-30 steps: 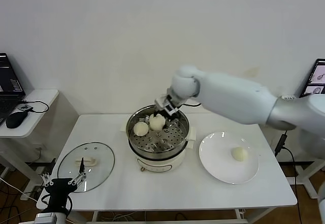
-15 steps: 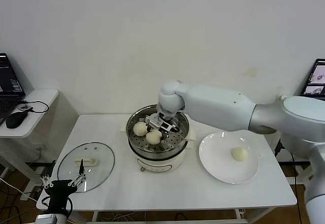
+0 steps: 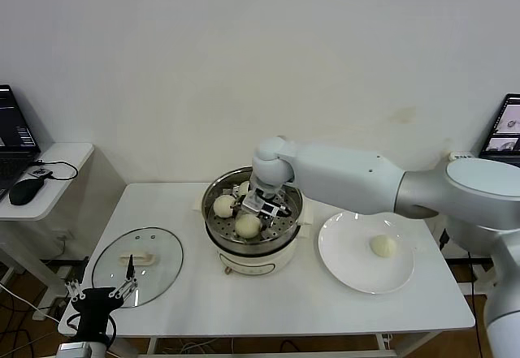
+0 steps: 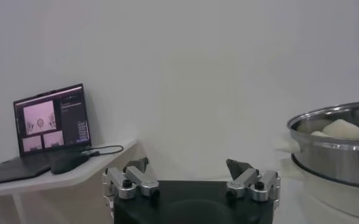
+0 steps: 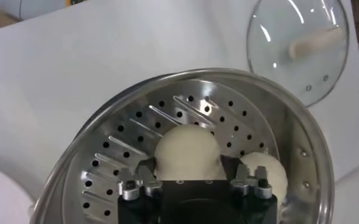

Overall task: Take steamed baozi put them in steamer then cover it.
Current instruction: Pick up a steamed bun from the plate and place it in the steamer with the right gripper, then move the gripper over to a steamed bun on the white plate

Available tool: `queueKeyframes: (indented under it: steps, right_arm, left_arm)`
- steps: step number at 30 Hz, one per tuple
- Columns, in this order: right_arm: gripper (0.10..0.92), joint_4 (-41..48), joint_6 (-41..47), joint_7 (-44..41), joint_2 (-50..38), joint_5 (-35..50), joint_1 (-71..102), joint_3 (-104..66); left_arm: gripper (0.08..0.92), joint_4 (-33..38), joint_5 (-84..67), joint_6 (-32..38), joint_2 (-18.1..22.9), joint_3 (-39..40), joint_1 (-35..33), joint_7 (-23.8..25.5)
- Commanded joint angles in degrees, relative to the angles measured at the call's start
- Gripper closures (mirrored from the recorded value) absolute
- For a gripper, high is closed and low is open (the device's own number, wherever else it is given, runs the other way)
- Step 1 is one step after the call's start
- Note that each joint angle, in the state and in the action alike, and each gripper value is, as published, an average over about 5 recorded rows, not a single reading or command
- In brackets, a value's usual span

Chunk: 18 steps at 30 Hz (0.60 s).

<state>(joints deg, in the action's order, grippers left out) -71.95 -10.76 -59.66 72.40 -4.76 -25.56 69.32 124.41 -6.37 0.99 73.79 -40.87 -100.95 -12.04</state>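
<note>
My right gripper point(image 3: 260, 209) is down inside the steel steamer point(image 3: 288, 212) and opening around a cream-white baozi point(image 3: 248, 225) that sits low on the perforated bottom. In the right wrist view the fingers point(image 5: 146, 170) are spread on both sides of that baozi point(image 5: 187, 149). A second baozi point(image 3: 224, 204) lies to its left in the basket, also visible in the right wrist view point(image 5: 266, 172), and a third point(image 3: 244, 187) shows behind. One baozi point(image 3: 383, 246) remains on the white plate point(image 3: 341, 260). The glass cover point(image 3: 138, 265) lies flat on the table at left. My left gripper point(image 3: 101, 295) is open and parked low at the front left.
A side table with a laptop and mouse point(image 3: 24, 189) stands at far left. The left wrist view shows the steamer rim point(image 4: 331, 146) at its right and a laptop point(image 4: 48, 119) farther off. A screen point(image 3: 505, 127) stands at far right.
My right gripper has moved down and toward the front of the steamer basket, carrying the baozi from rim height to the perforated bottom. The left arm has not moved.
</note>
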Motion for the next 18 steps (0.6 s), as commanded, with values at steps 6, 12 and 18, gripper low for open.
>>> queueKeyframes:
  steps: [6, 12, 18]
  right_arm:
    - [0.203, -7.21, 15.29, -0.25, -14.66, 12.08, -4.98, -6.4]
    - [0.203, -13.73, 27.91, -0.97, -28.21, 14.49, -4.21, -8.48]
    - [0.202, -16.69, 29.11, -2.04, -40.94, 12.46, 1.52, -11.29]
  left_arm:
    - [0.177, 0.78, -0.09, -0.2, -0.67, -0.48, -0.15, 0.17]
    - [0.177, 0.76, -0.12, -0.33, -1.23, 0.1, 0.43, 0.31]
    - [0.177, 0.58, 0.2, -0.37, -1.73, 1.22, 0.8, 0.41]
